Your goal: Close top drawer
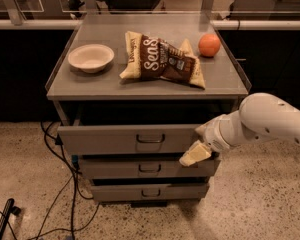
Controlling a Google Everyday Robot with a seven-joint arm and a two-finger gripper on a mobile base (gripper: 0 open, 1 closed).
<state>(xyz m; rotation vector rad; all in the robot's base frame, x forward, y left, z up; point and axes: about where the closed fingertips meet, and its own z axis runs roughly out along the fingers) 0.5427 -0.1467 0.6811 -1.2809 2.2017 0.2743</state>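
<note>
The top drawer [110, 139] of the grey metal cabinet stands partly pulled out, its tall flat front showing a dark wire loop handle [150, 138] at centre. My gripper [194, 154] comes in from the right on a white arm and sits at the right end of the drawer front, low against its lower edge. The cream fingertips [190, 157] point down and to the left, in front of the gap between the top and middle drawers.
Two narrower drawers, the middle drawer [150, 168] and the bottom drawer [150, 191], sit below. On the cabinet top [90, 84] lie a white bowl [91, 57], a chip bag [162, 59] and an orange [209, 45]. Cables [65, 184] trail on the floor at left.
</note>
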